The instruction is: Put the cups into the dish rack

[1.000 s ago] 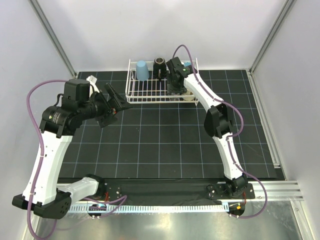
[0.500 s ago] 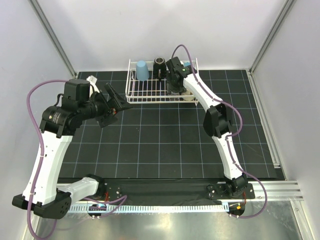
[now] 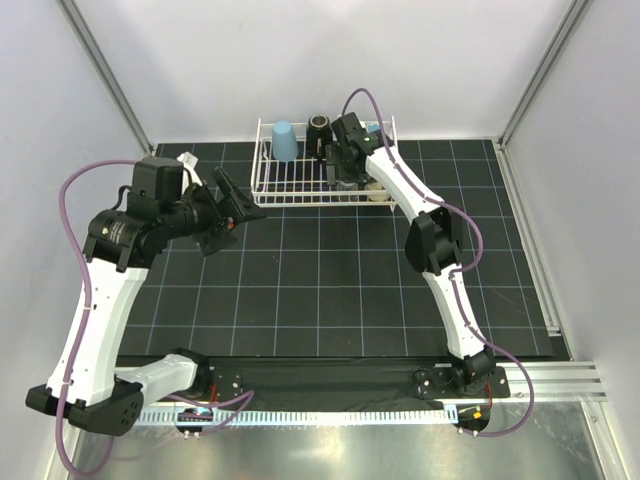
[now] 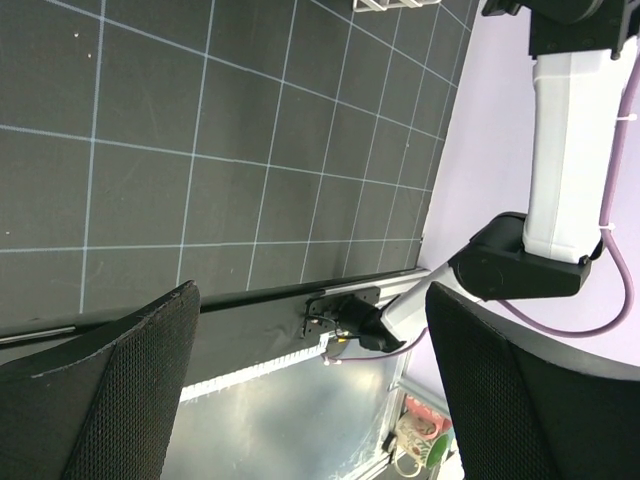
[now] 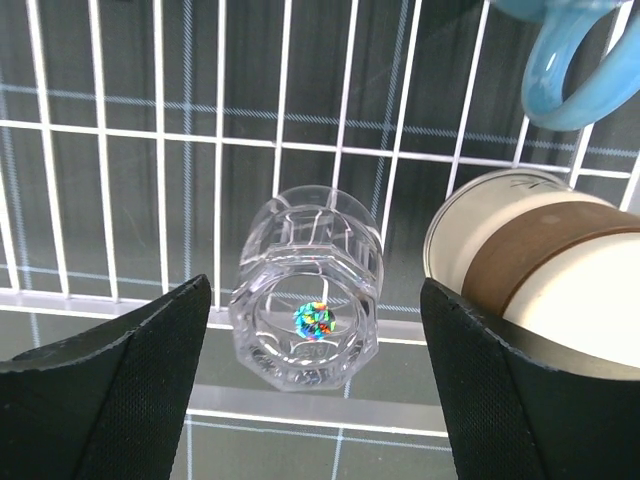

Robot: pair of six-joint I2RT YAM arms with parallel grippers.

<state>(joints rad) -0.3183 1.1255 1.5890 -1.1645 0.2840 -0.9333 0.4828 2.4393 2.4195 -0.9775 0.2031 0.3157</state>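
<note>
Sprung open just now, my right claw (image 5: 315,325) grips nothing. Dish rack (image 3: 300,200) holds light blue tumbler (image 3: 284,140), black cup (image 3: 319,127), tan cup (image 5: 540,270), teal mug (image 5: 575,80), tiny clear glass (image 5: 308,290) right below me. Left claw (image 4: 310,300) gapes empty too. Looks loaded, guys.

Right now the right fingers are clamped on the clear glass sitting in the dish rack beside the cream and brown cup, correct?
Not clamped. The right wrist view shows the right fingers spread open, with a gap to the clear glass on each side. The glass does sit in the dish rack beside the cream and brown cup.
</note>
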